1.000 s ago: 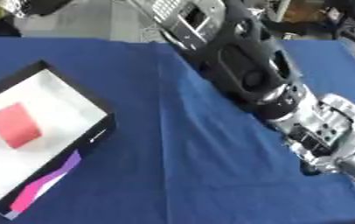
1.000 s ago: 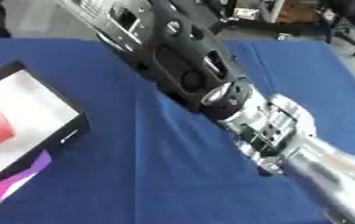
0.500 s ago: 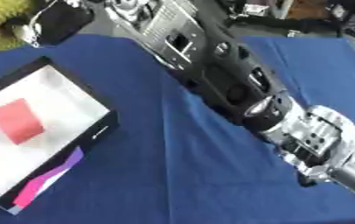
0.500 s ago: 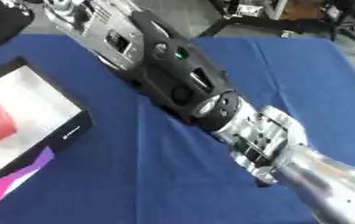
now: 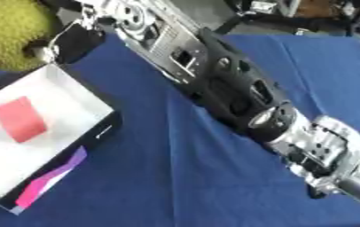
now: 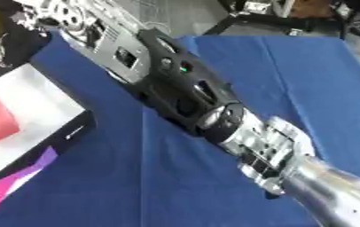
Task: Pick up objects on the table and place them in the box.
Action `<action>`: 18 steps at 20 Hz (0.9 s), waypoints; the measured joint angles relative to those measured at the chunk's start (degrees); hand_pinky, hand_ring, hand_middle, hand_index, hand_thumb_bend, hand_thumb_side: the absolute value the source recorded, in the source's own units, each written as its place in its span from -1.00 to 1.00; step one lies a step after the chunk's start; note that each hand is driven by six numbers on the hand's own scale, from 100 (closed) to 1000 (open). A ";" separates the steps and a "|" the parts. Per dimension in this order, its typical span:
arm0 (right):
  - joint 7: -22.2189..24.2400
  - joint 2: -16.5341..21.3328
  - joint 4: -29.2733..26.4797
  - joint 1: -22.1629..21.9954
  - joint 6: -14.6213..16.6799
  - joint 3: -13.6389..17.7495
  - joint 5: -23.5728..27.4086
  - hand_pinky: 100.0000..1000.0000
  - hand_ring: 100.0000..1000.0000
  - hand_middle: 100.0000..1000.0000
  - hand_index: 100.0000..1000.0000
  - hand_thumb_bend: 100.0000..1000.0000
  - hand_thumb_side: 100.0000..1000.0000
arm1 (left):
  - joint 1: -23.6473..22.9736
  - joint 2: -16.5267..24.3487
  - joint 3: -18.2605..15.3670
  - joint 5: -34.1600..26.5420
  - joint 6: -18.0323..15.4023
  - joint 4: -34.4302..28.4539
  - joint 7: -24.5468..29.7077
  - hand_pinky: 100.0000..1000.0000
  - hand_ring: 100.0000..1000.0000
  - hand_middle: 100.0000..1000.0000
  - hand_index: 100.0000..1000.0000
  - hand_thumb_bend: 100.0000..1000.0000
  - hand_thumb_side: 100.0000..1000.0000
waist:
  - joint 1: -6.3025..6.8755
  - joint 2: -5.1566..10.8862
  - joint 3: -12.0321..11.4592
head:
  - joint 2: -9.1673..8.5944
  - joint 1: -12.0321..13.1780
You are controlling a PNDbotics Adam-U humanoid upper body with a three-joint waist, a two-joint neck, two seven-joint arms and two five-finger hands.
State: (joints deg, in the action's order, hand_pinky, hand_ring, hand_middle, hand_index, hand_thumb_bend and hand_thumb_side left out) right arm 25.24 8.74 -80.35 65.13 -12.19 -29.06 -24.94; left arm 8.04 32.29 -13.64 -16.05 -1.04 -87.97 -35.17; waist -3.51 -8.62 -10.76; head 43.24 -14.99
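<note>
Right hand: reaches to far left with yellow plush; I cannot tell its finger state
Box: red block already inside
Next: I'd lower the plush into the box

no readable text, a small pale mark on the box rim, illegible
</note>
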 measured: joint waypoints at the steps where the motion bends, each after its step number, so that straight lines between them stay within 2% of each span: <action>1: 0.17 -0.01 0.15 -0.24 0.08 -0.21 -0.06 0.56 0.16 -0.09 0.25 -1.00 -1.00 | 0.00 0.00 -0.06 0.00 -0.05 0.02 -0.11 0.58 0.51 0.38 0.65 0.29 0.12 | 0.00 -0.08 -0.10 | 0.09 -0.13; 10: 2.42 -0.52 1.98 -1.93 0.94 -1.92 -1.53 0.56 0.17 -0.09 0.25 -1.00 -1.00 | -0.01 0.04 -1.10 -0.01 -0.47 0.30 -0.94 0.58 0.51 0.33 0.65 0.30 0.11 | -0.01 -0.74 -0.98 | 0.45 -0.86; 18: 3.07 -1.62 7.50 -3.30 2.50 -2.26 -5.49 0.56 0.19 -0.07 0.26 -1.00 -0.97 | 0.02 0.49 -1.41 -0.01 -0.57 0.29 -1.15 0.58 0.51 0.30 0.65 0.30 0.12 | -0.11 -1.66 -1.68 | 0.44 -1.57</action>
State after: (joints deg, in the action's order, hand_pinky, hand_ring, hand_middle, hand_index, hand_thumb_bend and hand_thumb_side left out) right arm 28.31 7.12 -72.85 61.83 -9.69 -31.31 -30.43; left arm 8.06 32.78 -15.05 -16.06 -1.61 -87.69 -36.33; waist -3.62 -10.28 -12.44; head 43.68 -16.56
